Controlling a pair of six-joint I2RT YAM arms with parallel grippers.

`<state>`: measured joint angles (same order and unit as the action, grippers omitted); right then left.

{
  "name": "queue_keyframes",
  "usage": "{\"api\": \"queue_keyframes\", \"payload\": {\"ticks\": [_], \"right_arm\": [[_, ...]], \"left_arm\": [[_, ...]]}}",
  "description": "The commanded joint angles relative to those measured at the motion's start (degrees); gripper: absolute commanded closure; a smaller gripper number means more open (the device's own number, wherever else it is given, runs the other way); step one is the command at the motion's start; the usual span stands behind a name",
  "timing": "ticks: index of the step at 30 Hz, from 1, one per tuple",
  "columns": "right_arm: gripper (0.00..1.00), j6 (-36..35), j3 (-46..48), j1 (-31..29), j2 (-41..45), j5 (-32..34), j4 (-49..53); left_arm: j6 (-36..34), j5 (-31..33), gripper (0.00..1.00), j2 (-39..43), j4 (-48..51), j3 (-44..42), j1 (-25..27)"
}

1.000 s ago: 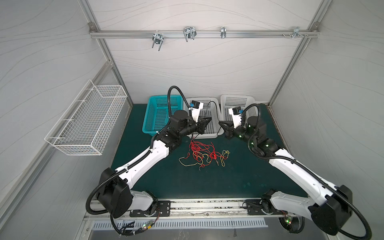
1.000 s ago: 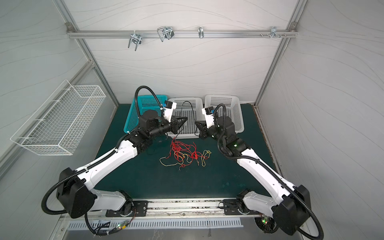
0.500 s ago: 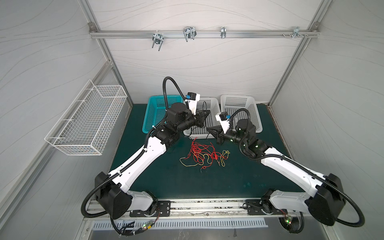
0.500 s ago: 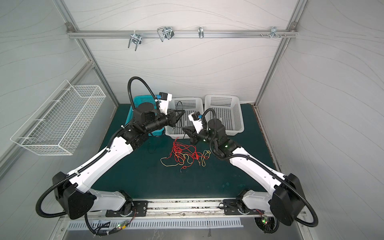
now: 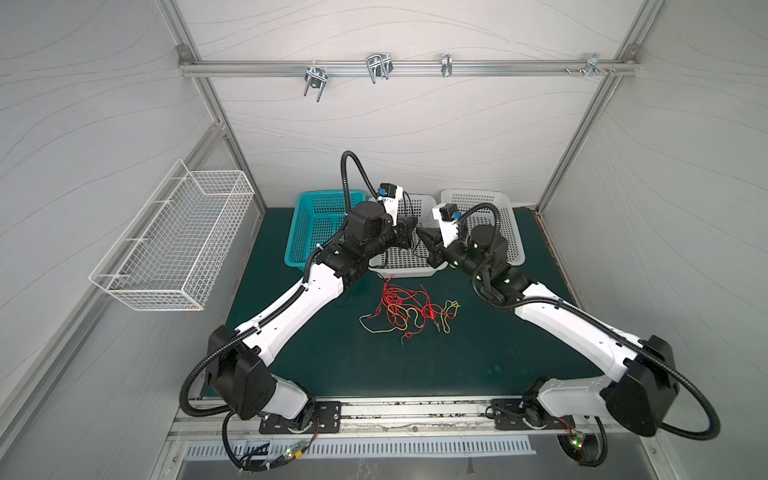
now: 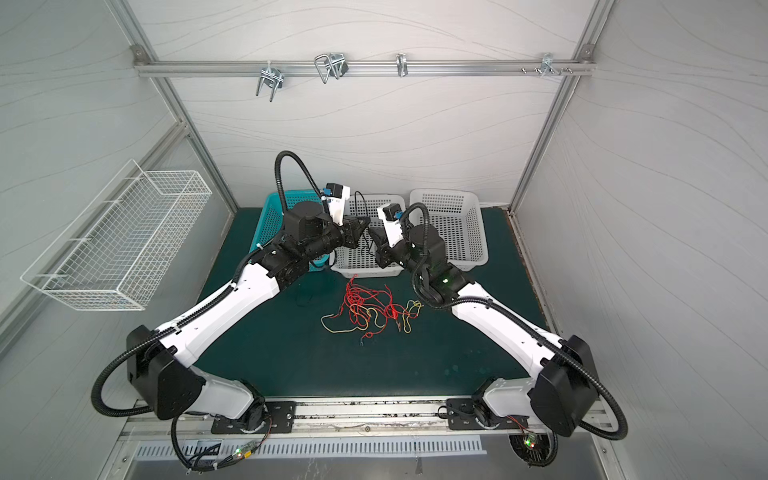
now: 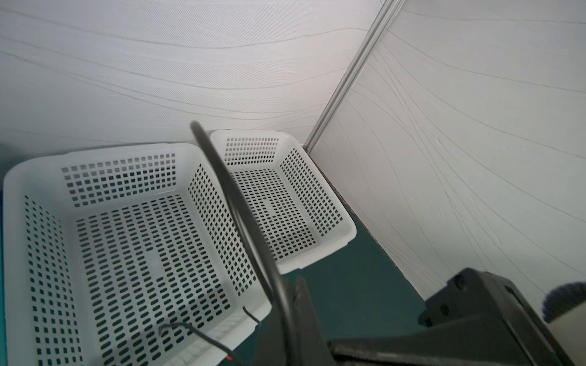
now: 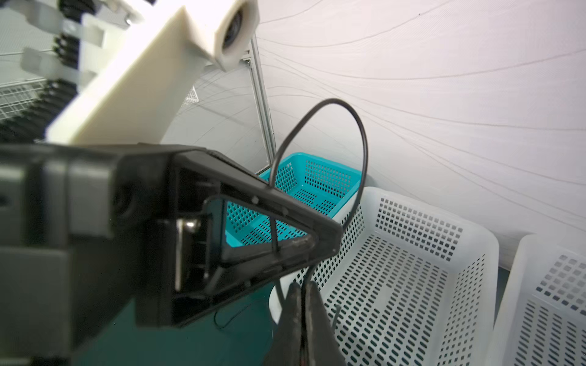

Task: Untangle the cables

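A tangle of thin red and yellow cables lies on the green mat, with no gripper touching it. Above the middle white basket, my left gripper and my right gripper meet tip to tip. Both are shut on one thin black cable, which arches in a loop between them. In the left wrist view the left gripper pinches it, and its loose end hangs into the basket. In the right wrist view the right gripper pinches it.
A teal basket stands at the back left, next to the middle white one, and another white basket stands at the back right. A wire basket hangs on the left wall. Hooks hang from the rail overhead.
The right gripper has moved left and up until its tip meets the left gripper's. The left gripper has risen a little. The tangle on the mat has not moved.
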<state>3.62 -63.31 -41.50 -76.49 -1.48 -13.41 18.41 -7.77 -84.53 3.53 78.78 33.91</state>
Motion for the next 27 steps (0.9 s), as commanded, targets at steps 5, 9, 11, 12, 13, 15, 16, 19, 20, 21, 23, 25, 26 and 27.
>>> {"api": "queue_keyframes", "payload": {"ticks": [5,9,11,12,13,15,16,19,20,21,23,25,26,27], "right_arm": [[1.00,6.7,-5.2,5.1,-8.1,0.9,-3.9],[1.00,9.9,-5.9,7.1,-12.9,0.5,-3.6],[1.00,11.0,-5.9,7.8,-15.2,0.8,-3.0],[1.00,11.7,-6.0,8.2,-16.1,0.9,-2.6],[1.00,12.5,-6.1,8.6,-17.5,0.9,-2.1],[1.00,13.9,-6.5,9.4,-19.6,0.9,-1.3],[1.00,14.4,-6.6,9.7,-20.7,0.4,-1.0],[1.00,14.9,-7.7,10.0,-23.8,0.1,0.0],[1.00,14.9,-8.4,10.0,-25.0,0.2,0.6],[1.00,15.0,-9.0,9.9,-25.9,0.2,1.2],[1.00,15.5,-10.9,10.1,-28.3,0.2,2.9],[1.00,16.3,-12.6,10.4,-30.2,0.2,4.3],[1.00,16.8,-13.4,10.6,-31.2,0.0,4.9],[1.00,17.1,-14.0,10.7,-31.9,-0.3,5.3]], "left_arm": [[-2.6,5.5,1.00,-10.0,1.6,9.1,-1.5],[0.7,4.3,1.00,-16.1,5.5,11.4,-3.8],[1.3,4.2,1.00,-19.2,7.4,11.9,-4.9],[1.2,4.2,1.00,-20.4,8.1,12.1,-5.2],[1.2,4.5,1.00,-21.7,8.8,12.3,-5.5],[0.9,5.0,1.00,-23.7,9.9,12.4,-5.7],[0.6,5.2,1.00,-24.4,10.4,12.4,-5.8],[0.2,5.6,1.00,-26.2,12.6,13.1,-5.8],[0.1,5.7,1.00,-26.6,13.3,13.5,-5.8],[0.0,5.7,0.95,-26.8,13.9,13.6,-5.8],[-0.4,5.9,0.74,-26.9,14.4,13.8,-5.8],[-0.9,5.7,0.62,-26.7,14.9,13.7,-5.8],[-1.2,5.7,0.58,-26.3,15.0,13.7,-5.8],[-1.4,5.7,0.54,-26.1,15.2,13.6,-5.8]]}}
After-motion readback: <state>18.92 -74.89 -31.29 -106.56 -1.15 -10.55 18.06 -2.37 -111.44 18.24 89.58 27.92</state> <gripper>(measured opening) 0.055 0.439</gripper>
